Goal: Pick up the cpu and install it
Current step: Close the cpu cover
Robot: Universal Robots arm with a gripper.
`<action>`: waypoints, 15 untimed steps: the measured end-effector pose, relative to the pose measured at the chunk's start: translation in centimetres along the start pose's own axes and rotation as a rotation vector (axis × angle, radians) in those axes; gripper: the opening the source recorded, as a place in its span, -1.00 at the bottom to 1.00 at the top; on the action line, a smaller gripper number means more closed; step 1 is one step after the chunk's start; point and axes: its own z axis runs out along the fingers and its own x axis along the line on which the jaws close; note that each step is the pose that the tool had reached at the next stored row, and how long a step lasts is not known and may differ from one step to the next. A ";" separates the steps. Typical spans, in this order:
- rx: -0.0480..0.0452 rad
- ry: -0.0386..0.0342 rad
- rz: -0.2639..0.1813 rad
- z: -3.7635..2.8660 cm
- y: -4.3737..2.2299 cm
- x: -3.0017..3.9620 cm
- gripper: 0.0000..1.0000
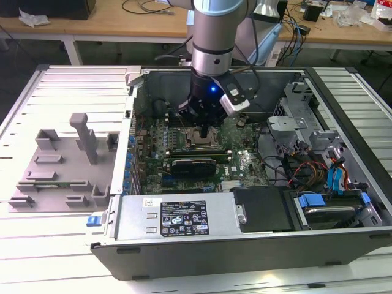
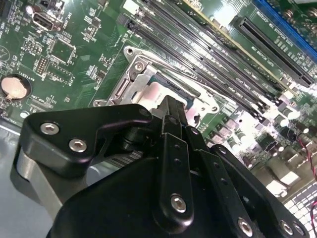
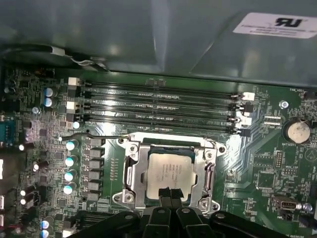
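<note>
The cpu [image 3: 168,170], a silvery square chip, lies flat inside the metal socket frame [image 3: 132,166] on the green motherboard [image 3: 257,153]. In the second wrist view the cpu [image 2: 154,94] shows just beyond the black fingertips [image 2: 171,105]. My gripper [image 3: 168,192] hangs right over the chip's near edge, its two fingertips pressed together with nothing between them. In the exterior view the gripper [image 1: 205,130] points straight down into the open computer case, over the socket [image 1: 202,139]. Whether the tips touch the chip I cannot tell.
Several memory slots [image 3: 158,106] run beside the socket. A dark expansion card [image 1: 193,165] sits near it. Cables and drive bays [image 1: 318,165] crowd the case at the exterior view's right. A grey board with upright holders lies on the slatted metal table at the left.
</note>
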 end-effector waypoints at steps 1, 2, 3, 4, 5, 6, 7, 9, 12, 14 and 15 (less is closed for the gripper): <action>0.0005 -0.0056 -0.008 0.05 0.00 0.01 -0.79; 0.0003 -0.0116 -0.013 0.09 0.02 0.02 -0.79; 0.0003 -0.0137 -0.016 0.10 0.02 0.04 -0.79; 0.0005 -0.0138 -0.017 0.10 0.02 0.04 -0.79; 0.0005 -0.0138 -0.017 0.09 0.02 0.05 -0.79; 0.0002 -0.0142 -0.017 0.10 0.02 0.12 -0.79; 0.0000 -0.0150 -0.017 0.11 0.03 0.24 -0.79; -0.0001 -0.0157 -0.017 0.13 0.07 0.53 -0.79; 0.0000 -0.0157 -0.017 0.13 0.07 0.56 -0.79; -0.0001 -0.0158 -0.017 0.14 0.08 0.70 -0.79; 0.0000 -0.0159 -0.017 0.15 0.11 1.05 -0.79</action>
